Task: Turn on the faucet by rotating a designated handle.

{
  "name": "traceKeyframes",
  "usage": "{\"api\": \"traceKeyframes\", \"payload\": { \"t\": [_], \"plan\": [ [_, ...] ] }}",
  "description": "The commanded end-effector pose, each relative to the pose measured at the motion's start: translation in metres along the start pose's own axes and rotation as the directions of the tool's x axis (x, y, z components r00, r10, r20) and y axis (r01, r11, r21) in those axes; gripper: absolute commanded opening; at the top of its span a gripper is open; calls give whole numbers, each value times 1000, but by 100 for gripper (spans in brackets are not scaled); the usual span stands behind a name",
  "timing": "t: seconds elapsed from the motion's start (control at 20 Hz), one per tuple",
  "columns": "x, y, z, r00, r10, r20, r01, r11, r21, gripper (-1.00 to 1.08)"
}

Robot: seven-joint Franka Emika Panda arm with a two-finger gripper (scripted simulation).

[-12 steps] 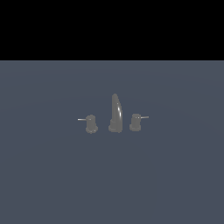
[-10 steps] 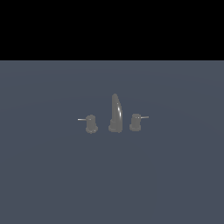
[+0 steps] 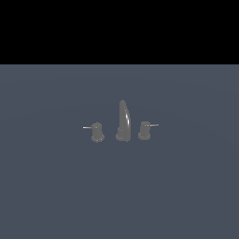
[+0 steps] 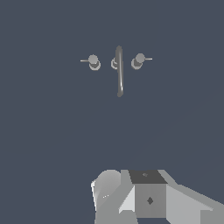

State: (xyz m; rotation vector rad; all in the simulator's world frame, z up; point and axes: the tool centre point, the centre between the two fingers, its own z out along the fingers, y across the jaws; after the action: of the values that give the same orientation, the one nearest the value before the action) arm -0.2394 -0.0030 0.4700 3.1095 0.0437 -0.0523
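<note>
The faucet (image 3: pixel 123 122) is a small dull-grey set on a flat blue-grey surface, with a tall curved spout between two stubby knobs. The handle (image 3: pixel 145 130) is the knob on the exterior view's right, and its thin pale rod juts right. The twin knob (image 3: pixel 97 132) has its rod jutting left. In the wrist view the spout (image 4: pixel 119 72), the handle (image 4: pixel 139 60) and the twin knob (image 4: pixel 93 61) show from above. Only grey blocky parts of my gripper (image 4: pixel 135 197) show at the edge of the wrist view, well apart from the faucet. It does not show in the exterior view.
The blue-grey surface (image 3: pixel 119 186) spreads around the faucet on all sides. A black band fills the upper part of the exterior view.
</note>
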Motion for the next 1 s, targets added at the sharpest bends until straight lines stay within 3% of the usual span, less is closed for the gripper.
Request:
{"api": "traceKeyframes", "payload": {
  "t": [0.0,0.5,0.95],
  "plan": [
    [0,0,0,1000,0,0,0,1000,-1,-100],
    [24,2,8,997,72,-1,-72,997,12,-100],
    [80,10,32,969,248,4,-248,968,40,-100]
  ]
}}
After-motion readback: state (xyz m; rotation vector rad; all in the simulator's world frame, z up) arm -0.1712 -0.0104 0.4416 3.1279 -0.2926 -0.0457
